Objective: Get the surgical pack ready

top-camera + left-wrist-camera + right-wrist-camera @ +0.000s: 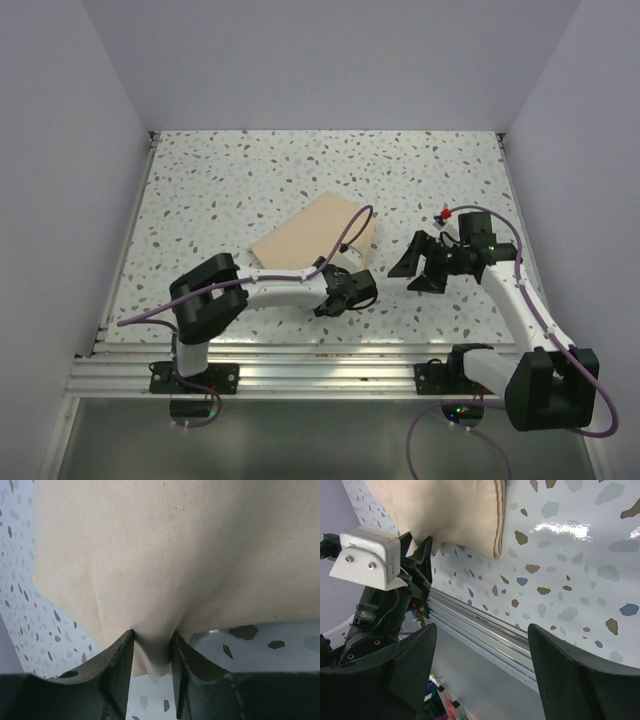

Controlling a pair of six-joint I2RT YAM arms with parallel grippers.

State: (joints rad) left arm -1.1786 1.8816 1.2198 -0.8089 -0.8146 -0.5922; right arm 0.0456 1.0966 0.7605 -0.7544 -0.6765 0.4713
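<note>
Two arms: the left gripper (345, 290) sits at the lower edge of the cloth, middle of the top view; the right gripper (425, 265) hangs to its right, apart from the cloth.
Place of the surgical pack (315, 238): flat on the speckled table (250, 170), centre of the top view, folded into a slanted tan parcel.
Left grip: in the left wrist view the two fingers (117, 670) pinch a tuck of the pack's edge, and creases fan upward from the pinch.
Likely reason: a hold on the edge lets the arm lift or fold that flap without disturbing the rest.
Right jaws: spread wide with nothing between them; the right wrist view shows only table and the metal rail (485, 630) in the gap.
Right posture: it is turned towards the pack's stitched corner (496, 535), upper middle of that view, probably waiting to take it or steady it.
Step in hand: judged to be folding a flap.
Risk: the thin tuck could slip free.
</note>
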